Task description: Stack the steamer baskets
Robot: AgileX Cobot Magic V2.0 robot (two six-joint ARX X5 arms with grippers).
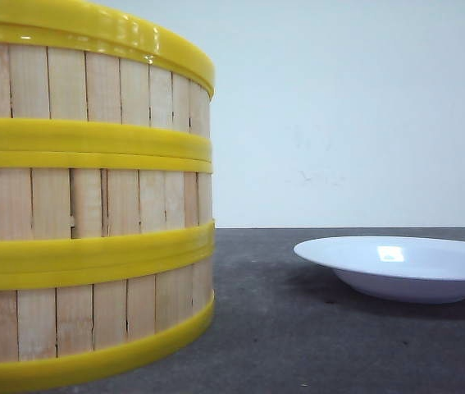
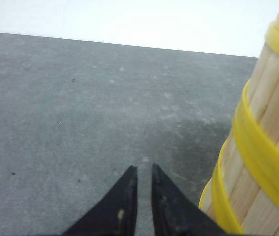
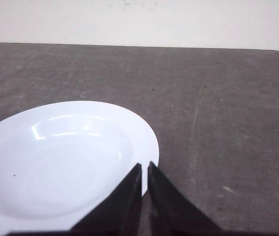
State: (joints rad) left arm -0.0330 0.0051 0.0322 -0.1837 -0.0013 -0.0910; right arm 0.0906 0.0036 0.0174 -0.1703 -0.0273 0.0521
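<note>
Three baskets (image 1: 88, 205) stand stacked on the table (image 1: 314, 328), beside the plate (image 1: 400, 267). The left gripper (image 2: 144, 172) hangs low beside the stack, nearly closed, empty. The right gripper (image 3: 144, 168), likewise nearly closed and empty, points over the plate's rim.

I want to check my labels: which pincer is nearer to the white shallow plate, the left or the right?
The right. The right pincer hangs at the rim of the white shallow plate, fingers nearly closed. The left pincer is beside the stacked wooden-slat steamer baskets with yellow rims; no plate shows there.
</note>
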